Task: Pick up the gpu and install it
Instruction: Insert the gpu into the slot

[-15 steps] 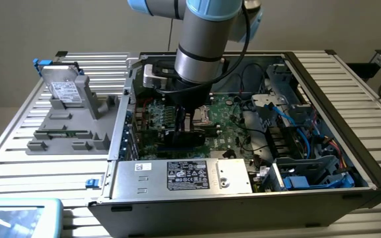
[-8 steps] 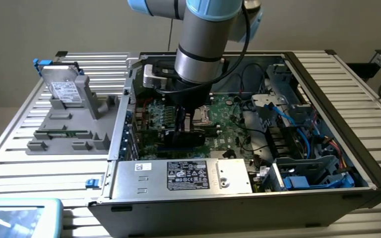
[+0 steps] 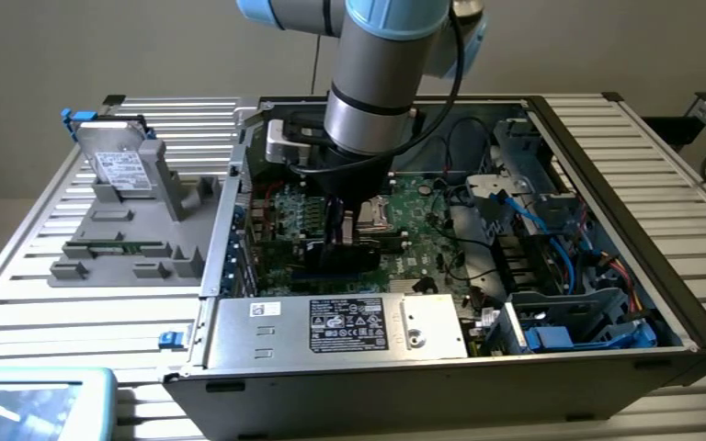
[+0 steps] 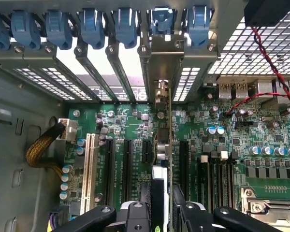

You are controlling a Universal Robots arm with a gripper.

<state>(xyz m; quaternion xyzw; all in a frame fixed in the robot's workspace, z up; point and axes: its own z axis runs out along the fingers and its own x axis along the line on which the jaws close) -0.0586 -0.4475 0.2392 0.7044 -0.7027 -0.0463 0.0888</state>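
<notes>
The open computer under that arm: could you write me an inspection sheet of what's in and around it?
Surface: slatted metal table carrying an open computer case.
Job's things: gpu stands edge-on over the motherboard, its silver bracket at the rear slot openings.
Clutter: grey holder with a hard drive on the exterior view's left; a screen corner.
Grippers: gripper is inside the case, fingers either side of the gpu.
Cables: braided yellow bundle; red and black wires; blue cables.
Surroundings: plain wall behind; part of another slatted table or rack at the exterior view's right.
</notes>
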